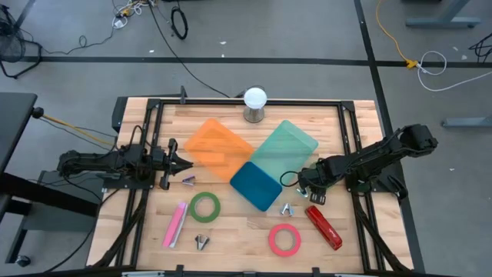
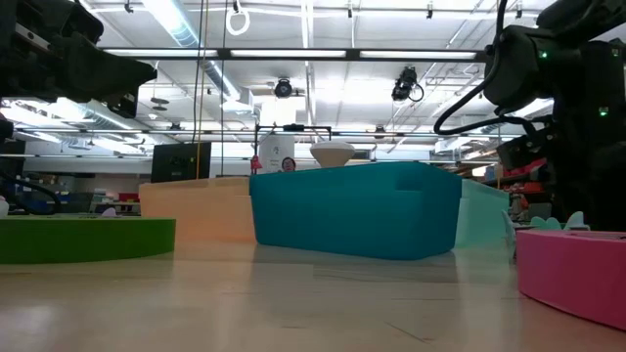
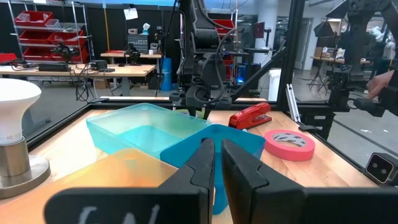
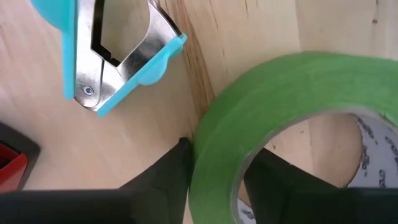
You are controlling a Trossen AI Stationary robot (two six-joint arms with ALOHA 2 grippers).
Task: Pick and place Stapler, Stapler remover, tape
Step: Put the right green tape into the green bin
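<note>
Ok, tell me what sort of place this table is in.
Probably a robotics lab or workshop: red parts-bin shelving, cluttered workbenches, and exposed ceiling strip lights above an open floor.

Lab: workbenches (image 3: 124, 62), red parts shelves (image 3: 46, 28).

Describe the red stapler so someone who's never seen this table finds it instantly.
On the wooden table, go to the right arm's side, along the edge farthest from the white bulb. The glossy red stapler lies there beside a pink tape ring; the only other stapler is pale pink, on the left arm's side.
</note>
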